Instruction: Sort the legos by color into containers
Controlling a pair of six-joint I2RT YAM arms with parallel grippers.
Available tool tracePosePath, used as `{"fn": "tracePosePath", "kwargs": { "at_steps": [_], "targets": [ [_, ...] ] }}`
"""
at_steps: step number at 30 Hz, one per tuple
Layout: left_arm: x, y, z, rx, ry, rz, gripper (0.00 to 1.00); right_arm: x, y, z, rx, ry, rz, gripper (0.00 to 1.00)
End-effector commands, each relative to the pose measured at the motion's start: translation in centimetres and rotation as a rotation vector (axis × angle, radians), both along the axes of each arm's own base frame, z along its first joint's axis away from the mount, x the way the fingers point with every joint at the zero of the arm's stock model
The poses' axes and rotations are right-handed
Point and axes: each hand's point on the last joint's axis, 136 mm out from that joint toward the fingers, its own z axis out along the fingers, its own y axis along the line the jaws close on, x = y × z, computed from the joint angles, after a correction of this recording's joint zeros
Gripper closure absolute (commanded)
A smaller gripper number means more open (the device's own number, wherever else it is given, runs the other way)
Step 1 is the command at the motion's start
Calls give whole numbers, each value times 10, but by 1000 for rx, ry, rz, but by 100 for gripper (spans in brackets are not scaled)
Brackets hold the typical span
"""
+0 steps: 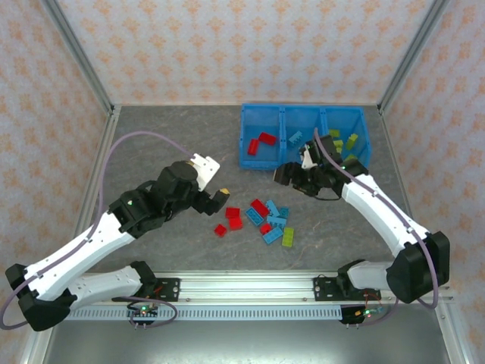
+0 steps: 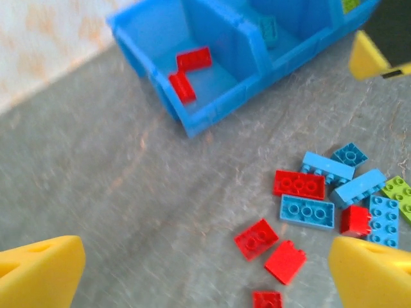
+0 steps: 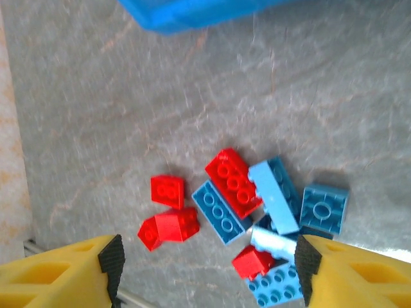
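Roughly a dozen legos (image 1: 267, 220) lie loose in a cluster near the middle of the surface, closer to its near edge: about five red, about five light blue and a single yellow-green brick (image 1: 288, 236) on the cluster's right side. The blue bin (image 2: 218, 109) sits toward the far right corner of the surface. Its left compartment holds two red bricks (image 1: 267, 139), the middle one at least one light blue brick (image 1: 295, 138), and the right one several yellow-green bricks (image 1: 352, 141). No compartment looks mixed. I judge the sorting begun but less than half done, with mostly red and blue left.

The left gripper (image 2: 205, 263) hovers just left of the cluster, its yellow pads (image 2: 38, 273) spread wide with nothing between them. The right gripper (image 3: 207, 263) hangs between bin and cluster, jaws likewise parted and empty.

The surface (image 1: 151, 152) is grey, mottled like stone. Cream wallpaper (image 1: 227, 45) with an orange motif closes three sides, metal frame posts (image 1: 79, 53) rise from the far corners, and a slotted aluminium rail (image 1: 250, 282) along the near edge carries the arm bases
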Motion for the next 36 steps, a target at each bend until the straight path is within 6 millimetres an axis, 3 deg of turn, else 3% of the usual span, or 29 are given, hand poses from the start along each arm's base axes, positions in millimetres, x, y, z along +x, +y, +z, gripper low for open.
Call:
{"fn": "tracePosePath", "kwargs": {
  "at_steps": [1, 4, 7, 13, 18, 27, 33, 36],
  "targets": [
    [-13, 9, -72, -47, 286, 241, 7, -11, 9, 9, 20, -1, 50, 25],
    [-20, 3, -113, -22, 394, 254, 9, -10, 3, 4, -21, 13, 42, 24],
    [-22, 5, -142, 27, 440, 268, 10, -8, 1, -1, -43, 22, 32, 24],
    [-26, -6, -180, 81, 531, 233, 13, -6, 2, -12, -46, 55, 16, 24],
    [-31, -16, -205, 113, 600, 195, 23, -8, -1, -18, -64, 70, 3, 23],
    [-43, -22, -236, 190, 666, 176, 43, -9, -3, -21, -79, 80, 1, 23],
    [-42, -24, -241, 208, 665, 175, 65, -14, 5, -17, -34, 86, 51, 23],
    [-40, -25, -235, 201, 651, 172, 68, -19, 13, -14, 14, 96, 93, 22]
  ]
}}
